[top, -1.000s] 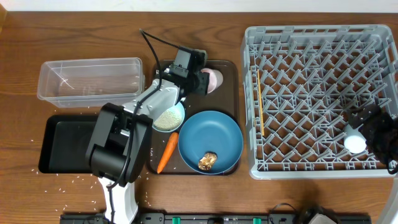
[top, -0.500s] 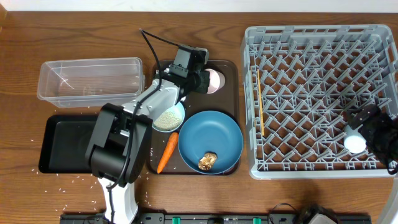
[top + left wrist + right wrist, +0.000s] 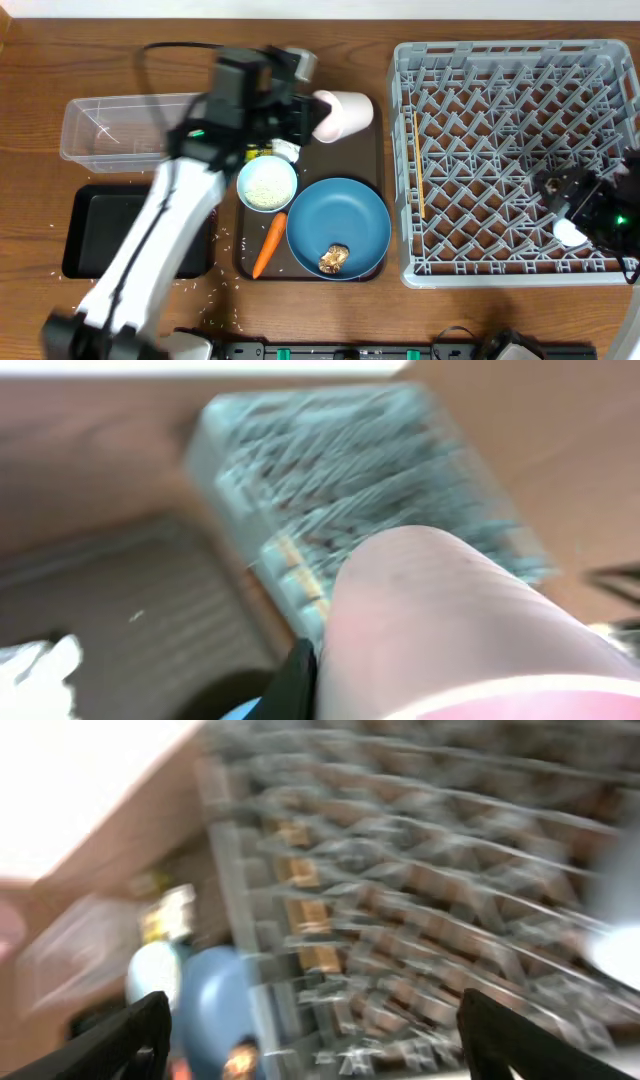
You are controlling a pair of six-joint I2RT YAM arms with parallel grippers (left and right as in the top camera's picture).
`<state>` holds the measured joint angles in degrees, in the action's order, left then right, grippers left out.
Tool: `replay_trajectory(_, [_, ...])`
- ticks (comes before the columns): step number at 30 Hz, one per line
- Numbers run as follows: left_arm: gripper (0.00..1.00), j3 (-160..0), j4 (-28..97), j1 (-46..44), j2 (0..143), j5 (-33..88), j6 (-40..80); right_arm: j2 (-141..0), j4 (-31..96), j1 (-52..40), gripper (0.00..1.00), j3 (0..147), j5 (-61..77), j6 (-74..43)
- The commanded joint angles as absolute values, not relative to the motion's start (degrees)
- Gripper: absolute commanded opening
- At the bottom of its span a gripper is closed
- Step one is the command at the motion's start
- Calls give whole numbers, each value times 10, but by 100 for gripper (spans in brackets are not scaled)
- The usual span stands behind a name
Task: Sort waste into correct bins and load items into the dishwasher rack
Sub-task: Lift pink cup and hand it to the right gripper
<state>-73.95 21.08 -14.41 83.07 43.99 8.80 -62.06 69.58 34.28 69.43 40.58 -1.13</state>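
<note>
My left gripper [image 3: 305,122] is shut on the small pink cup [image 3: 340,115] and holds it on its side above the back of the brown serving tray [image 3: 372,140]. The cup fills the lower right of the blurred left wrist view [image 3: 450,620]. My right gripper [image 3: 562,190] is open and empty over the grey dishwasher rack [image 3: 500,60], just above the light-blue cup [image 3: 571,232] standing in it. On the tray are the bowl of white rice [image 3: 267,184], the carrot [image 3: 269,245], and the blue plate [image 3: 345,215] with a brown food lump [image 3: 334,258]. A yellow-green wrapper [image 3: 260,152] and white tissue [image 3: 287,150] lie by the bowl.
The clear plastic box [image 3: 120,135] stands at the back left, with the black tray [image 3: 95,235] in front of it. Rice grains [image 3: 215,290] are scattered on the table around the black tray. A thin orange stick [image 3: 420,170] lies in the rack's left side.
My left arm has risen and swung, lifting the pink cup off the serving tray. My right gripper has moved a little left and back, away from the light-blue cup.
</note>
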Motion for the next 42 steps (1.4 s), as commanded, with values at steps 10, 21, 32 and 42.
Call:
replay_trajectory(10, [6,-742,214,-31,738,875,140,-574,588,184,77,700,781,134])
replay_trajectory(21, [6,-742,213,-79,737,900,166,-577,328,-68,78,700,686,8])
replay_trajectory(32, [6,-742,207,-81,736,900,181,-635,179,-216,84,700,609,-4])
replay_trajectory(42, [6,-742,207,-81,736,900,182,-695,70,-246,76,700,587,-19])
